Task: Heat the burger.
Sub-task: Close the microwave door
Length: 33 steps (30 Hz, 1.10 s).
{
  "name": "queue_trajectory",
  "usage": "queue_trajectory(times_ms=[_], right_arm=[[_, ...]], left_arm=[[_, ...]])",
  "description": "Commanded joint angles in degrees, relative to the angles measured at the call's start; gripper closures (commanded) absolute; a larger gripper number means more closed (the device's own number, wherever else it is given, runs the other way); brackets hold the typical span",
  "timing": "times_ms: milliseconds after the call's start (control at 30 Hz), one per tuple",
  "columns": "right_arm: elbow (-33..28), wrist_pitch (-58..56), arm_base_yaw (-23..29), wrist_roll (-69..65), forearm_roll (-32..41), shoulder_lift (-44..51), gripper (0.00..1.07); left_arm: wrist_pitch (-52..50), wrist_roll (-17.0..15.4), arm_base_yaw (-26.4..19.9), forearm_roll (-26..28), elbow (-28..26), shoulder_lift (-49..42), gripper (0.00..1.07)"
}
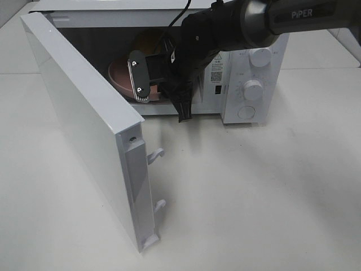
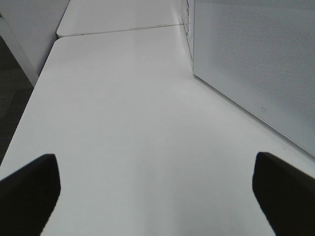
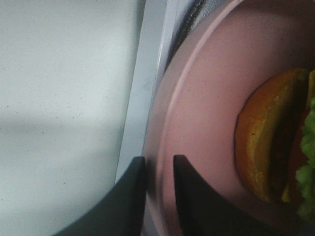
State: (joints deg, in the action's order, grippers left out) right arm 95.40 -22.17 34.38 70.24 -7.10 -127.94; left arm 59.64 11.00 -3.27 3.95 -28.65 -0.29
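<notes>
The burger point(image 3: 268, 142), with golden-brown bun, dark patty and green lettuce, lies on a pink plate point(image 3: 206, 98) inside the open microwave point(image 1: 248, 84). From the high camera the bun point(image 1: 148, 40) shows on the plate point(image 1: 119, 76). My right gripper point(image 1: 144, 90) reaches into the oven mouth. In the right wrist view its fingertips point(image 3: 159, 167) straddle the plate's rim with a narrow gap; whether they still pinch it cannot be told. My left gripper point(image 2: 157, 196) is open and empty over bare table, beside the microwave's perforated side point(image 2: 256, 59).
The microwave door point(image 1: 84, 118) is swung wide toward the front left, its latch hooks point(image 1: 156, 153) sticking out. White table point(image 1: 254, 197) stretches in front of the oven. The control knobs point(image 1: 252, 89) sit on the oven's right panel.
</notes>
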Motion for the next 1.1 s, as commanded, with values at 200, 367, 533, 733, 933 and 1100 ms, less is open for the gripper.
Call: queue_trajectory(times_ms=[200,367,533,733,933,1100], right_arm=[[0.6,0.2,-0.1,-4.5,-0.3,1.3,0.60],[0.6,-2.3,-0.1,-5.6,-0.3,1.3,0.54],[-1.1,-1.8,-0.1,-6.3,-0.3,3.1,0.51],[-5.5,-1.8,-0.1,-6.3,-0.3,5.9,0.46],[-11.0,-0.8,-0.1,-6.5,-0.1,9.4,0.39],[-15.8,1.3,-0.1,-7.7,-0.3,13.3,0.31]], left_arm=[[0.1,-0.1,0.3,0.2,0.2,-0.3,0.07],[0.1,-0.1,0.3,0.2,0.2,-0.3,0.07],[0.1,-0.1,0.3,0.2,0.2,-0.3,0.07],[0.1,-0.1,0.3,0.2,0.2,-0.3,0.07],[0.1,-0.1,0.3,0.2,0.2,-0.3,0.07],[0.1,-0.1,0.3,0.2,0.2,-0.3,0.07]])
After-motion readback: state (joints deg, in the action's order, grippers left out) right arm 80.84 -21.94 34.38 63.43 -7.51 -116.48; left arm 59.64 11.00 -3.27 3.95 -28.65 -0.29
